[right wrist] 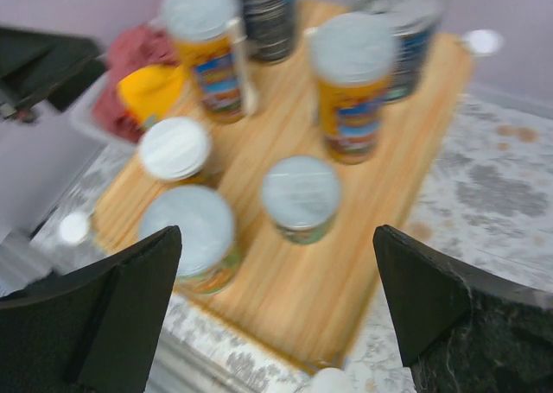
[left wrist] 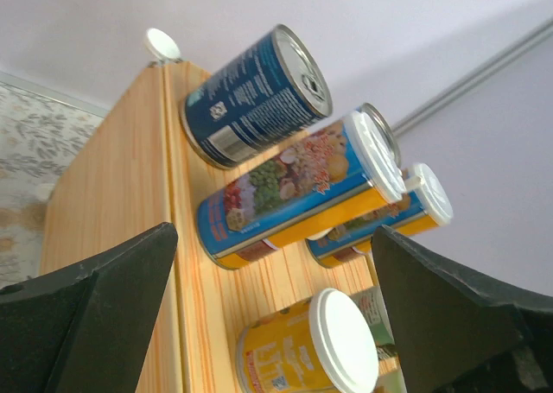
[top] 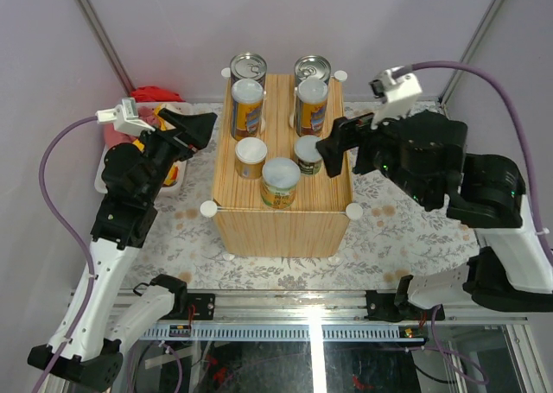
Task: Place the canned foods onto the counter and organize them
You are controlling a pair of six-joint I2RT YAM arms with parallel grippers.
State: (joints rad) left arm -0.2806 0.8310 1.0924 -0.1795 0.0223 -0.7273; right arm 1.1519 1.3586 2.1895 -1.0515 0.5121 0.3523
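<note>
Flanking the light wood-grain box counter (top: 281, 220), left gripper (top: 201, 131) and right gripper (top: 331, 144) gape empty; atop: two silver-topped blue cans (top: 248, 65), five white-lidded cans (top: 281, 181).

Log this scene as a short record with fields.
counter: seven cans on top, all upright
back row: two silver-topped cans
middle row: two tall white-lidded cans
front: three short white-lidded cans
left gripper: open, empty, left of counter
right gripper: open, empty, at counter's right edge
</note>
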